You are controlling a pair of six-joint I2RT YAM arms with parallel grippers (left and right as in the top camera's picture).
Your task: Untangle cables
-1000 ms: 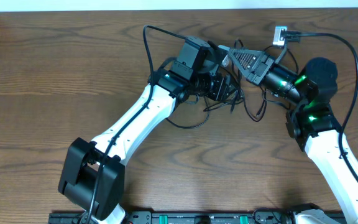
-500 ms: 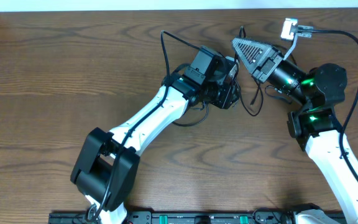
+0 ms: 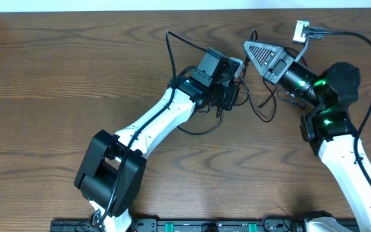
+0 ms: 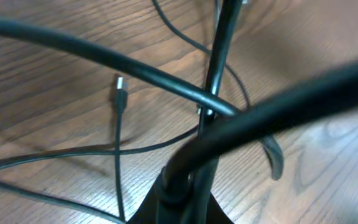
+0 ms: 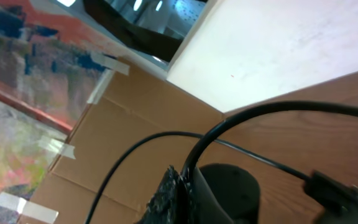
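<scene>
Cables point(image 3: 265, 120) lie tangled near the far edge of the table point(image 3: 76, 77), right of centre, between the two arms; loose loops trail toward the near edge. Left gripper point(image 3: 232, 96) sits low over the tangle, clenched on one black cable; a plug point(image 4: 120, 94) lies flat on the wood close by. Right gripper point(image 3: 248, 45) is raised and tilted by the far edge, fingers pinched onto another black cable.

Smooth black rubbery cables point(image 4: 118, 149) lie on a matt, grained wooden table point(image 3: 57, 77)
</scene>
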